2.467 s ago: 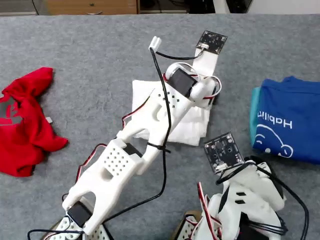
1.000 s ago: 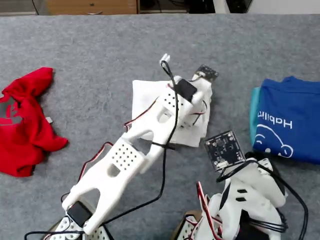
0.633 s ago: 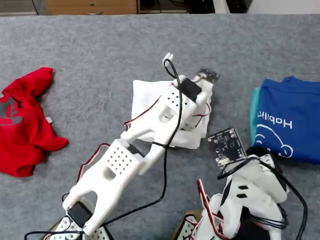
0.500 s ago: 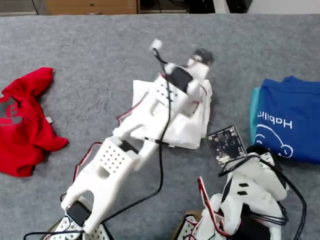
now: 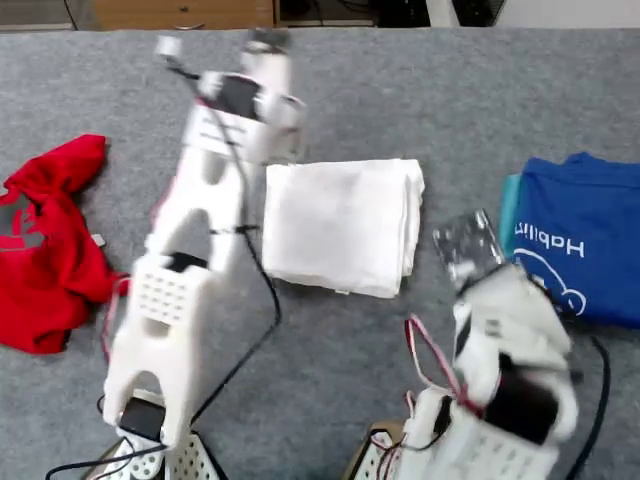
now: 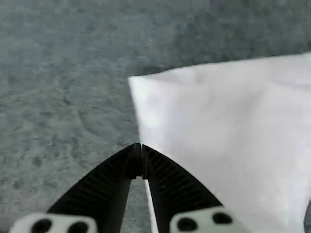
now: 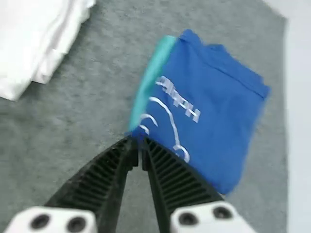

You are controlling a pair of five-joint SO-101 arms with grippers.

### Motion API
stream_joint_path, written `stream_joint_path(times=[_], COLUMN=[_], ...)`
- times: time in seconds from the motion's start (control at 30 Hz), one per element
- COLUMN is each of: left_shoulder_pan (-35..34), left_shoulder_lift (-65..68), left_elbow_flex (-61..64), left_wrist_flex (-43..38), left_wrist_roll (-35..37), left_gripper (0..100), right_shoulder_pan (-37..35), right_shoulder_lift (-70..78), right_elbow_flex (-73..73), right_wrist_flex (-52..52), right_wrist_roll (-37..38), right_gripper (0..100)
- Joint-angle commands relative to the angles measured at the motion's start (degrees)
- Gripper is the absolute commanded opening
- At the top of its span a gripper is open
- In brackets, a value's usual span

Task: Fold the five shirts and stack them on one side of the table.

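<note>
**Both arms empty-handed; four shirts counted on the counter**

Left arm [image 5: 200, 210]: stretched long from its base at the near edge toward the far left of the counter [image 5: 400, 90], wrist high, just left of the white shirt's far corner. In the left wrist view, the left gripper [image 6: 141, 149] points down with its tip over the white shirt's edge, near a corner. Its fingers [image 6: 104, 182] are pressed together with nothing between them. Contact with the cloth: cannot tell.

Right arm [image 5: 500, 350]: folded close to its base on the near right. The right gripper [image 7: 139, 141] aims down at the near edge of the teal and blue pile. Its fingers [image 7: 104, 177] are also together, holding nothing.

Count of shirts: four.
- White shirt [image 5: 340, 225]: one, folded into a neat rectangle at mid-counter.
- Red shirt [image 5: 45, 240]: one, crumpled and unfolded at the far left edge.
- Blue shirt [image 5: 580, 235]: one, folded, at the right side.
- Teal shirt [image 5: 509, 215]: one, under the blue shirt, only its edge showing.
</note>
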Motion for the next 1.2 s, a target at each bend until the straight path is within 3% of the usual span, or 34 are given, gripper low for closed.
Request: stream_joint_path(times=[0.0, 0.2, 0.47, 0.63, 0.9, 1.17], left_shoulder_pan=[-6.6, -15.3, -26.5, -32.5, -33.7, -33.6], left_shoulder_lift=[-8.4, -18.9, -28.3, -28.2, -26.3, -26.1], left_elbow_flex=[3.3, 14.1, 22.5, 23.0, 23.0, 23.0], left_wrist_flex=[0.7, 0.7, 0.6, 0.6, 0.6, 0.6], left_wrist_roll=[0.4, 0.2, -6.2, -7.8, -8.9, -9.0], left_gripper=[2, 2, 2, 2, 2, 2], right_shoulder_pan=[-7.7, -18.2, -25.6, -27.3, -27.0, -27.1], right_shoulder_lift=[14.0, 39.3, 67.0, 81.0, 94.8, 100.9], right_elbow_flex=[-7.7, -21.9, -45.3, -58.6, -72.2, -74.7], right_wrist_flex=[-2.5, -5.6, -7.2, -5.5, -4.3, -2.5], right_wrist_roll=[-5.8, -14.3, -27.1, -34.8, -37.4, -39.1], right_gripper=[3.4, 3.4, 4.0, 14.7, 17.0, 12.4])
